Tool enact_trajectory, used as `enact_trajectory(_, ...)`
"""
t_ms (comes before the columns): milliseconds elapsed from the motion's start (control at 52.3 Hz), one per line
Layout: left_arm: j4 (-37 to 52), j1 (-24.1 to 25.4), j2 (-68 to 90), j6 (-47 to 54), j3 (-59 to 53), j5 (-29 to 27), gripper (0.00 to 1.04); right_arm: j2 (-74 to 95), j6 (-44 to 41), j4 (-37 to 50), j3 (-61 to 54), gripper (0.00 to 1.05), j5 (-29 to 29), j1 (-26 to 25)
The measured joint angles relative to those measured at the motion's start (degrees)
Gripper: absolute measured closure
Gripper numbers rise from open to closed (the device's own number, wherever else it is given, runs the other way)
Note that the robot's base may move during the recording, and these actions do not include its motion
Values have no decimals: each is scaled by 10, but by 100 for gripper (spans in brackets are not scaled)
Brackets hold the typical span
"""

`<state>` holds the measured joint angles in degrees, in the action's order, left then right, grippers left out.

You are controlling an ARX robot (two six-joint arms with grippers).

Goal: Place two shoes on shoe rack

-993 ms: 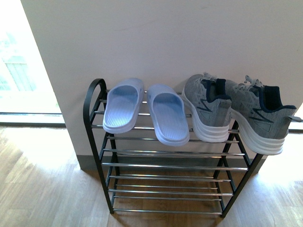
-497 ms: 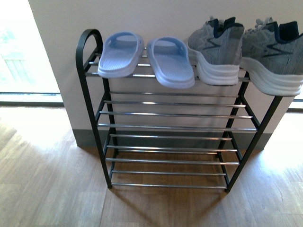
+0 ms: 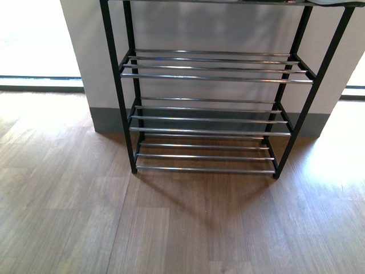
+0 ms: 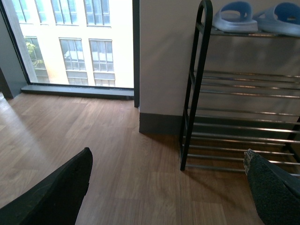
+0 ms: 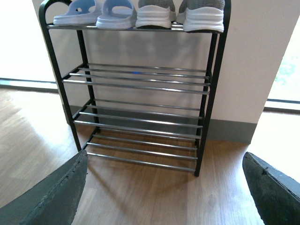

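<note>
Both grippers empty, fingers spread wide: left gripper (image 4: 166, 187), right gripper (image 5: 164, 187). Shoe rack (image 5: 140, 93) ahead of both, squarer to right one. Grey sneakers (image 5: 180, 14) and blue slippers (image 5: 93, 14) sit on top tier, above and beyond fingertips, heels outward.

Tall black-framed shoe rack with chrome rods (image 3: 208, 74) cut off at the front view's upper edge, top tier out of frame, grey knit sneakers with white soles (image 5: 180, 14) cropped along the right wrist view's upper edge, pale blue slide slippers (image 4: 255, 16) clipped at the left wrist view's upper right corner
</note>
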<state>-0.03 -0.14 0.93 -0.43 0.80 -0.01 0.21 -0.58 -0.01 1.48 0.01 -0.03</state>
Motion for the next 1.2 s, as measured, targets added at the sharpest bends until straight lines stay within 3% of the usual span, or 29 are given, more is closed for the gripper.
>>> enact_trajectory(1204, 0, 0, 0, 0, 0, -1, 9, 0, 0, 0, 0, 9, 0, 0)
